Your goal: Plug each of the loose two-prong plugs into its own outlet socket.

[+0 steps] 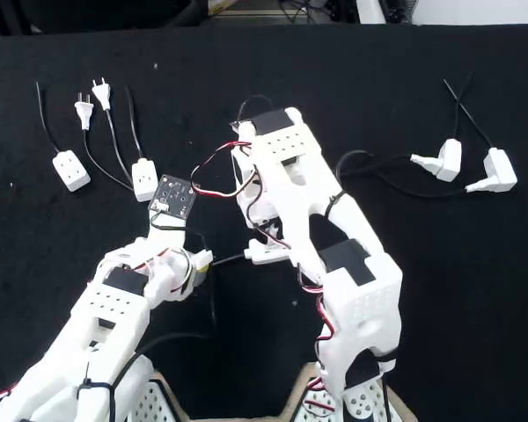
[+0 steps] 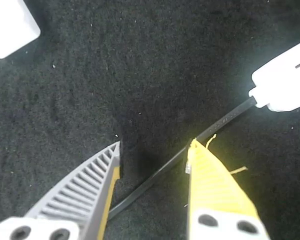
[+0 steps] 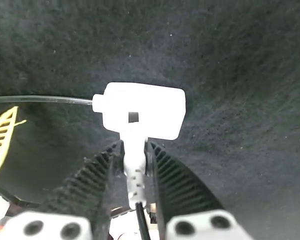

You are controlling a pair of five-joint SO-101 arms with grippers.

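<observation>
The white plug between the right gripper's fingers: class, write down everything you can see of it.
The white plug looks like smooth plastic, with a ribbed collar where its black cable leaves. The right gripper is shut on its narrow body. Its front end meets a white socket block lying on the black cloth; its prongs are hidden.

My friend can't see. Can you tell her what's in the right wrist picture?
The right gripper is shut on a white plug, whose end meets a white socket block on the black cloth. A thin black cable leaves the block's side.
</observation>
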